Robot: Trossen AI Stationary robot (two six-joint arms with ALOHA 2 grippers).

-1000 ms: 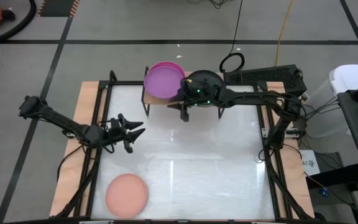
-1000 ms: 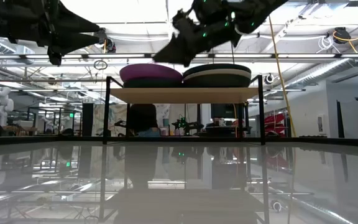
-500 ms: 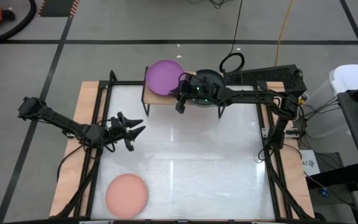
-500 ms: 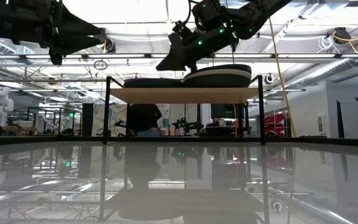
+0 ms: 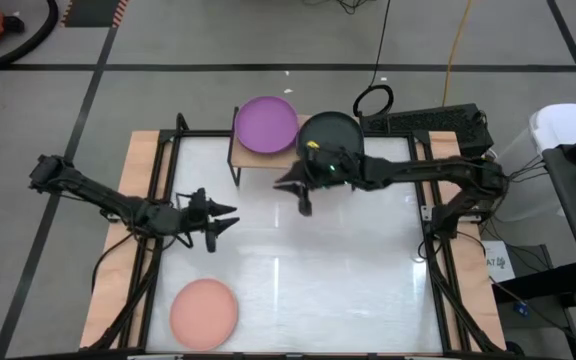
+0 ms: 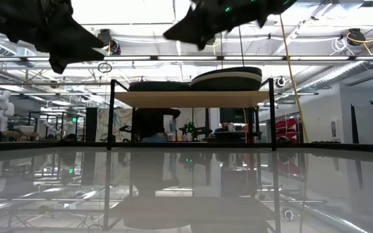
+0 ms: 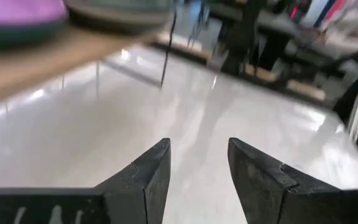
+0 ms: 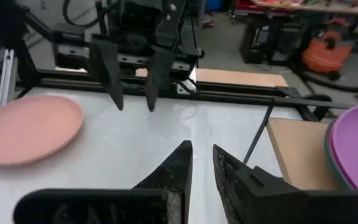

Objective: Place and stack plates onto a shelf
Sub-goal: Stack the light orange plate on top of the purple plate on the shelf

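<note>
The shelf (image 5: 268,157) stands at the far edge of the worktop (image 5: 348,270), its long axis parallel to that edge. Two stacks lie flat on it: a purple plate (image 5: 266,124) tops one, a charcoal plate (image 5: 330,131) the other. The plates beneath are hidden from above; in the low view the stacks appear only as dark profiles, so the count cannot be determined, and a pale band shows in the charcoal-topped stack (image 6: 226,78).

A salmon pink plate (image 5: 204,311) lies flat at the near left corner of the worktop.

The right tool (image 5: 301,187) hovers just in front of the shelf, fingers nearly closed, empty. The left tool (image 5: 220,223) hovers near the left edge, released, empty.
</note>
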